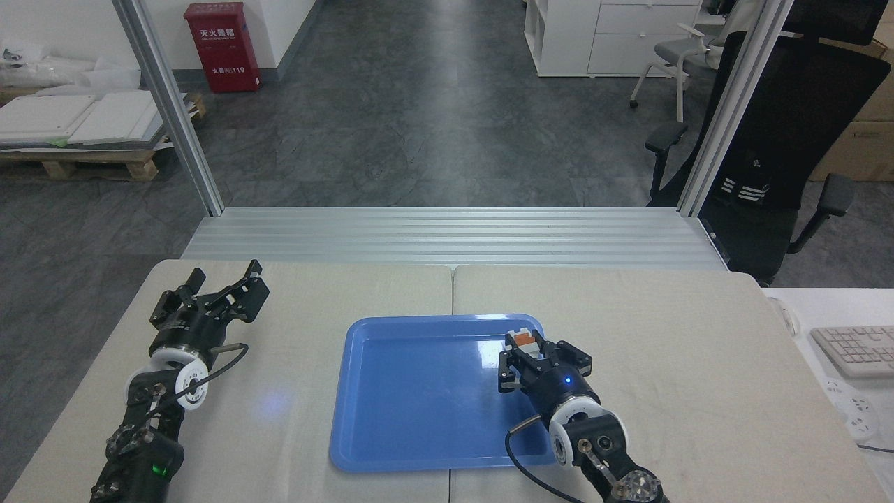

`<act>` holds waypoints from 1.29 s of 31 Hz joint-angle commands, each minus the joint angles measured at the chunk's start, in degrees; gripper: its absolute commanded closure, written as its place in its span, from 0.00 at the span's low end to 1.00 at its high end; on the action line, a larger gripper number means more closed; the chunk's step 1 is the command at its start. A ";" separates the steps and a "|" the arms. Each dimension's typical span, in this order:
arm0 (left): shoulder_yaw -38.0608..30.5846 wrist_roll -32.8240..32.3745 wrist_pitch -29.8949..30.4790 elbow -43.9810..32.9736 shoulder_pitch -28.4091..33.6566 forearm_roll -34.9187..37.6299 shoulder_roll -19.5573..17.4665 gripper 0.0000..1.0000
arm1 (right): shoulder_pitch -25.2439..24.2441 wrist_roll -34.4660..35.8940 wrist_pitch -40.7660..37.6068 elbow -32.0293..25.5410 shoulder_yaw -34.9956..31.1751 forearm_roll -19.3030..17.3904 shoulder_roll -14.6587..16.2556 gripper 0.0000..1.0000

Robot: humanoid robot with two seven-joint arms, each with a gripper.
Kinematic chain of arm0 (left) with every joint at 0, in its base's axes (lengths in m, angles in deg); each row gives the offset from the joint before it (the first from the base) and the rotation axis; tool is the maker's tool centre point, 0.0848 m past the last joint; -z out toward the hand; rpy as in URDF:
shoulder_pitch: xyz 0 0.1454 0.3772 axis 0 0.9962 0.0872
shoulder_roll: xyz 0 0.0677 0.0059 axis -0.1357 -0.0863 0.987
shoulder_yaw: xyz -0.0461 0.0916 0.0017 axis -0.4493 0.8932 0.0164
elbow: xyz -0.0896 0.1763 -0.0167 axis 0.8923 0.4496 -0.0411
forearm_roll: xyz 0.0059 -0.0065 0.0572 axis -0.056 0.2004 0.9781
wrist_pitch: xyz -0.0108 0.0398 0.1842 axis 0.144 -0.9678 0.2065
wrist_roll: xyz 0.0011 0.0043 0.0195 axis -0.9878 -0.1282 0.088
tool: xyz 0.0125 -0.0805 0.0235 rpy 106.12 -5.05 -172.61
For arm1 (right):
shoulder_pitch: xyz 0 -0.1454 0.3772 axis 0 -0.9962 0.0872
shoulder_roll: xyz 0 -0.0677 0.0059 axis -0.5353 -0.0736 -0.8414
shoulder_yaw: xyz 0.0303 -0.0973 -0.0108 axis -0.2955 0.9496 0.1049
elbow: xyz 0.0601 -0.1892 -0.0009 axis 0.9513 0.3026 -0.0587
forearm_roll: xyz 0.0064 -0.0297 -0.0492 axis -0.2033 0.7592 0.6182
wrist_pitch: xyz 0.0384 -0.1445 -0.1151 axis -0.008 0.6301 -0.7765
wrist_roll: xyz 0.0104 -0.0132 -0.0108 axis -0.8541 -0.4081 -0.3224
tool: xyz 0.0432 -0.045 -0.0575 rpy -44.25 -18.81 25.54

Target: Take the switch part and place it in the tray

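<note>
The right gripper (525,347) was over the tray (419,391), at its far right corner, and it had the switch (522,339) pinched between its jaws. Only the top of the part showed: a bit of white body and the orange-red tab, poking out past the dark fingertips. The green button was hidden, so which way the part faced below that was anyone's guess. Whether it hung clear of the tray floor or was touching it, the head view could not settle.

Over on the left, the left gripper (227,279) was raised above the table (663,314) well away from the tray, its fingers spread apart and holding nothing.

As for handling, the switch looked like a small, light, hard plastic piece: stiff, no give, and probably a bit slick on its smooth white faces. The flat sides of the blocky body seemed the sensible place to hold, and that looked to be where the jaws had it; the round button and the thin tab would be poorer spots, likely to roll or slip. Being so light, it might bounce or skid on that glossy blue floor if let go from any height, so a low release looked wise. The pick was done; the placing was all but there.
</note>
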 commanded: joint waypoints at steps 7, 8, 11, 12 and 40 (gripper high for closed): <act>0.07 -0.01 0.01 0.00 0.00 0.00 0.06 0.00 | 1.32 -0.23 1.86 5.81 1.77 2.78 -6.41 0.86; -0.01 -0.01 0.01 0.00 0.00 0.00 0.06 0.00 | 1.32 -0.23 2.12 6.34 1.77 2.87 -6.85 0.85; -0.01 -0.01 0.01 0.00 0.00 0.00 0.06 0.00 | 1.49 -0.23 2.82 7.75 1.77 2.96 -8.43 0.78; -0.01 -0.01 0.01 0.00 0.00 0.00 -0.03 0.00 | 1.67 -0.23 3.00 8.19 1.68 2.87 -8.78 0.73; -0.01 0.08 0.01 0.00 0.00 0.00 -0.03 0.00 | 5.89 6.71 -28.89 4.76 -25.55 -7.24 12.30 0.01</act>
